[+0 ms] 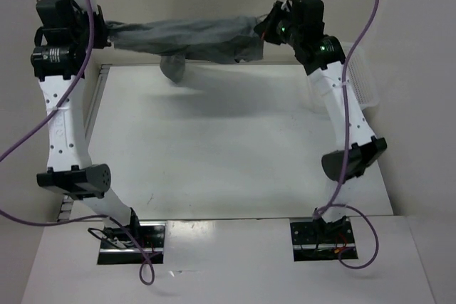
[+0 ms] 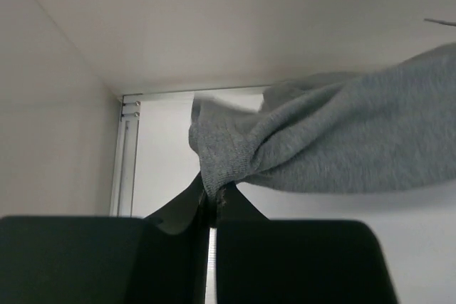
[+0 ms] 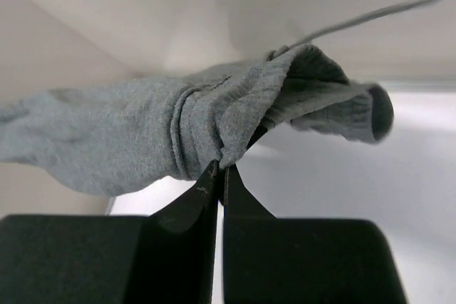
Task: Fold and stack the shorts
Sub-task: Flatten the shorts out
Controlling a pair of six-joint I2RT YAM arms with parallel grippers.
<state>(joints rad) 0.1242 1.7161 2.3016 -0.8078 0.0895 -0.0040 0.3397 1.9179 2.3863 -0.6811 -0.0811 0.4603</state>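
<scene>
Nearest the wrist cameras, the black left gripper (image 2: 211, 201) is seen pressed shut on a bunched corner of the mid-grey soft fabric shorts (image 2: 342, 140). The black right gripper (image 3: 221, 169) is likewise clamped tight on a gathered edge at the other end of the garment. From above, the shorts (image 1: 192, 37) are held in the air, stretched between the two grippers over the far edge of the white bench (image 1: 228, 154), with one part sagging down left of the middle. No fold can be made out: the cloth is twisted and rumpled rather than flat, so the task is judged to be at an early stage. The shorts are yet to be laid out, smoothed, folded and set on a stack, and no stack is seen. A white plastic mesh basket (image 1: 360, 80) stands at the right, just beside the right arm, and could be brushed by it. Purple cables (image 1: 356, 40) are looped around both arms, and pale walls are close at the far side.
</scene>
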